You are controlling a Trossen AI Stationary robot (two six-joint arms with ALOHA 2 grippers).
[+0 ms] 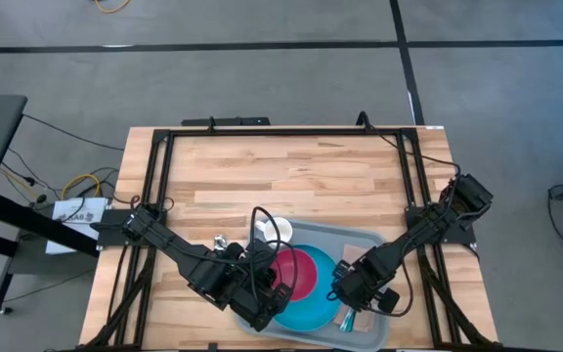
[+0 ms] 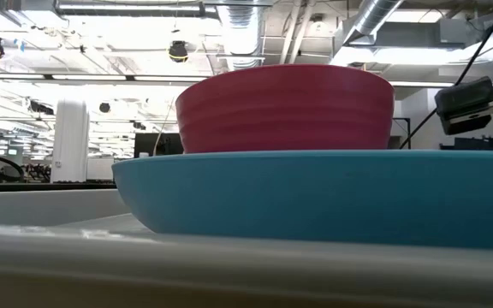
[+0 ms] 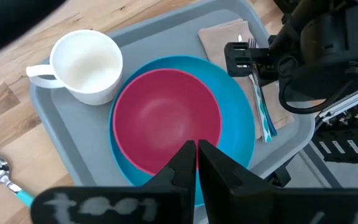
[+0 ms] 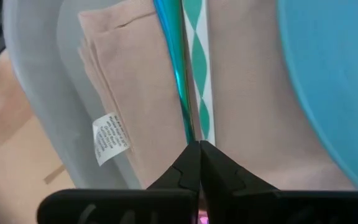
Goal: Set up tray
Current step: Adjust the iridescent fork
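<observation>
So the grey tray sits at the near edge of the wooden table. On the tray: blue plate with a pink bowl in it, white mug beside the plate, beige napkin with cutlery on the plate's other side. Left gripper hangs over the bowl's rim, fingers pressed together on nothing. Right gripper is over the napkin, also pinched together, tips right at the cutlery.

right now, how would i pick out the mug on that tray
Find the grey tray at the near edge of the wooden table. The mug stands in the tray's corner beside the blue plate carrying the red bowl. It is the only white thing there, with a handle.
</observation>
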